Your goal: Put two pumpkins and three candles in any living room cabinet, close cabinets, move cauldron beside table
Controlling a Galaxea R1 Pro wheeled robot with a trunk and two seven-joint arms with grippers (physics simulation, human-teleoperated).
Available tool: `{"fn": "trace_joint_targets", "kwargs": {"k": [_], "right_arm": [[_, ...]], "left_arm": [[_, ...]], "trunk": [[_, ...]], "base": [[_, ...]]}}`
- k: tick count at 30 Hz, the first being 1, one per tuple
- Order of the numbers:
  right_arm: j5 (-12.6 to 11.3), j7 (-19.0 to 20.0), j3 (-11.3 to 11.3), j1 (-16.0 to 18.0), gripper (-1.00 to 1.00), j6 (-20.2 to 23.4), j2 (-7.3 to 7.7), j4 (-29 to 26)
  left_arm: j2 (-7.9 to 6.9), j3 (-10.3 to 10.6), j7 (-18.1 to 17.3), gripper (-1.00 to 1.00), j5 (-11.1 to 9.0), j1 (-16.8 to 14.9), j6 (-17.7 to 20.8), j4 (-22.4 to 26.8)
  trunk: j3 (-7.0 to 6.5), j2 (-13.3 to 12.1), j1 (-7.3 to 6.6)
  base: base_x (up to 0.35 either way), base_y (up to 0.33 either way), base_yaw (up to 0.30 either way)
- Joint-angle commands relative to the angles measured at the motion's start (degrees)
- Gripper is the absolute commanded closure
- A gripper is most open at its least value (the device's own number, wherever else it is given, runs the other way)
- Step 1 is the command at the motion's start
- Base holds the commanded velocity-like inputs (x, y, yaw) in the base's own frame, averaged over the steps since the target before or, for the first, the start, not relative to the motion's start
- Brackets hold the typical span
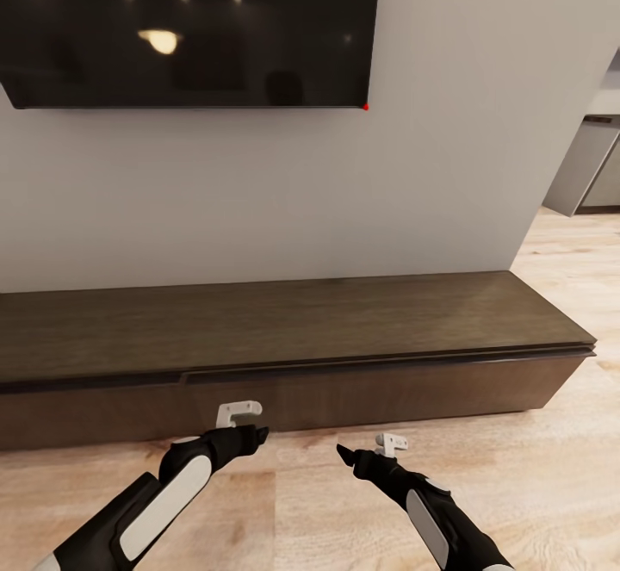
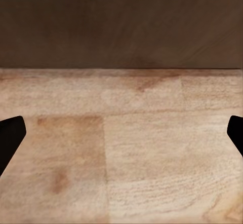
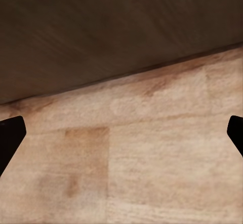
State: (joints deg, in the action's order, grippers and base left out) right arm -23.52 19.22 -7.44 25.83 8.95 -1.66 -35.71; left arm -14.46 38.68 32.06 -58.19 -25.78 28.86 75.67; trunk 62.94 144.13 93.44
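Note:
The long, low dark-brown cabinet (image 1: 362, 390) runs along the wall in the head view, with all its flat fronts shut. My left gripper (image 1: 257, 435) hangs low over the wooden floor just before the cabinet's front, open and holding nothing. My right gripper (image 1: 345, 453) sits beside it, a little farther from the cabinet, also open and holding nothing. The left wrist view has its fingertips (image 2: 10, 138) wide apart over floor, facing the cabinet front (image 2: 121, 26). The right wrist view looks the same, with the cabinet front (image 3: 101, 31) slanted. Pumpkins, candles, cauldron and table are out of view.
A large black TV (image 1: 189, 28) hangs on the grey wall (image 1: 344, 201) above the cabinet. Light wooden floor (image 1: 551, 468) spreads before the cabinet and off to the right, where grey kitchen cupboards (image 1: 594, 166) stand beyond the wall's corner.

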Motion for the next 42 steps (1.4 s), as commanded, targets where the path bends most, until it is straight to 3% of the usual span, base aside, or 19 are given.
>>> {"fn": "trace_joint_targets", "kwargs": {"k": [1,7,14,16,18,21,25,30,37,42], "right_arm": [[-0.6,0.0,0.0,0.0,-1.00,0.4,0.00,-0.1],[-0.6,0.0,0.0,0.0,-1.00,0.4,0.00,0.1],[-0.7,0.0,0.0,0.0,-1.00,1.2,-0.17,0.2],[-0.8,0.0,0.0,0.0,-1.00,3.1,-0.18,0.1],[-0.8,0.1,0.0,0.0,-1.00,4.9,-0.13,0.2],[-0.8,0.3,0.2,0.0,-1.00,6.8,-0.06,0.3],[-0.9,0.4,0.4,0.0,-1.00,7.8,0.03,0.4],[-3.9,3.3,1.0,0.0,-1.00,9.4,0.01,0.3],[-4.8,9.3,0.9,0.0,-1.00,9.6,0.06,0.8],[-4.7,9.5,0.9,0.0,-1.00,9.2,0.07,1.0]], "left_arm": [[-0.08,0.1,0.5,-1.00,-0.6,-0.1,0.0,0.1],[-0.13,0.0,0.5,-1.00,-0.6,-0.1,0.1,0.5],[-0.05,-0.1,0.5,-1.00,-0.7,-0.1,0.7,0.6],[-0.03,-1.9,0.5,-1.00,-0.9,-0.1,2.3,0.6],[0.27,-5.5,0.6,-1.00,-2.1,-0.1,5.6,0.6],[0.40,-8.2,0.7,-1.00,-3.9,-0.1,9.6,0.6],[0.22,-10.2,0.7,-1.00,-6.6,-0.1,11.1,0.5],[-0.01,-11.0,0.8,-1.00,-9.1,-0.1,11.8,0.5],[0.04,-11.2,0.7,-1.00,-9.5,-0.1,14.1,0.5],[0.11,-11.3,0.7,-1.00,-9.5,-0.1,14.2,0.5]], "trunk": [[0.05,0.0,-0.01],[0.05,0.0,-0.01],[-1.50,-0.1,-0.19],[-1.94,-0.1,-0.24],[-2.38,-0.1,-0.30],[-3.05,-0.2,-0.37],[-3.94,-0.2,-0.48],[-5.04,-0.3,-0.61],[-6.59,-0.4,-0.79],[-7.70,-0.4,-0.91]], "base": [[0.000,0.000,0.000],[0.000,0.000,0.000],[0.000,0.000,0.000],[0.000,0.000,0.000],[0.000,0.000,0.000],[0.000,0.000,0.000],[0.000,0.000,0.000],[0.000,0.000,0.000],[-0.028,0.000,0.000],[-0.273,0.000,0.000]]}}
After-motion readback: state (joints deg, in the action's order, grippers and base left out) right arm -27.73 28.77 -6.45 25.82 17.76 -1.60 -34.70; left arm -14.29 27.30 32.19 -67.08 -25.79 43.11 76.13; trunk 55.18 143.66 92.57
